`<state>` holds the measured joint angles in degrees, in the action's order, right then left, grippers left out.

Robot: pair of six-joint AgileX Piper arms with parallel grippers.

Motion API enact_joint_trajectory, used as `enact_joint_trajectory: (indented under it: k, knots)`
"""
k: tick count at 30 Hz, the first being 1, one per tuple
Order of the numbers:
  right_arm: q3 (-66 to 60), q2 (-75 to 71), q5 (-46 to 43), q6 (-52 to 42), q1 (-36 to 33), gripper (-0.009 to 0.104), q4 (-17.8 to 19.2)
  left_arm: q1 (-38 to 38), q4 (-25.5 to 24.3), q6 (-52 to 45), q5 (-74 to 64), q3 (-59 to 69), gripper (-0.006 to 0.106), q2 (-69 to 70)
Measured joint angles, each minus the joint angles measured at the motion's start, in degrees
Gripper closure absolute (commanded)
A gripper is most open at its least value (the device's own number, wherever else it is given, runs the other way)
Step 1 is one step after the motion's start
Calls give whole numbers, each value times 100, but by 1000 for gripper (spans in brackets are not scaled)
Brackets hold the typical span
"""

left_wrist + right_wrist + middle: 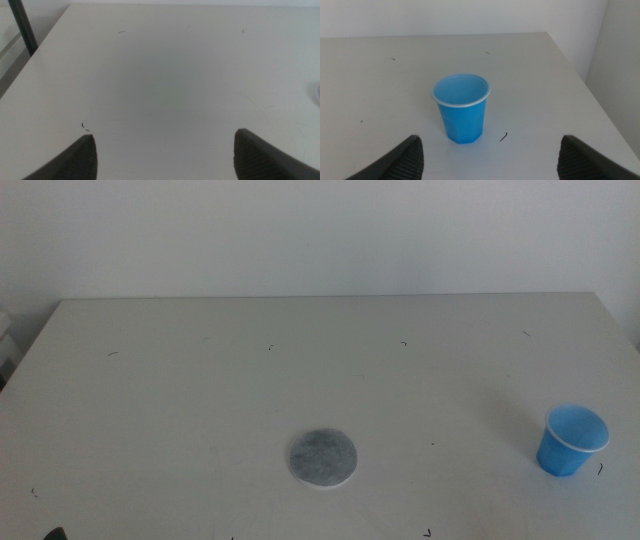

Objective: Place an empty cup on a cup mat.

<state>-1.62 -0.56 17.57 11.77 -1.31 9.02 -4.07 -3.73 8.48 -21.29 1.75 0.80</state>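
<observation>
Plainly, the small bright blue plastic cup point(461, 108) stands upright, centred ahead of the right gripper point(490, 160), jaws spread wide; the left gripper point(165, 157), also spread, faces bare table.

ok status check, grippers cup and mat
Both grippers open: left over bare table, right facing the cup. Cup upright, apart from the cup mat. Nothing between them.
</observation>
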Motion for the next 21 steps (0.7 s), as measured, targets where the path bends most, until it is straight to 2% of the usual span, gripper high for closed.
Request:
enact_joint_trajectory:
  k: [12, 21]
  knots:
    - [1232, 300, 1157, 0, 0, 1, 0, 0, 0, 0, 0, 0, -5, 0]
    - [2262, 1507, 1271, 0, 0, 1, 0, 0, 0, 0, 0, 0, -5, 0]
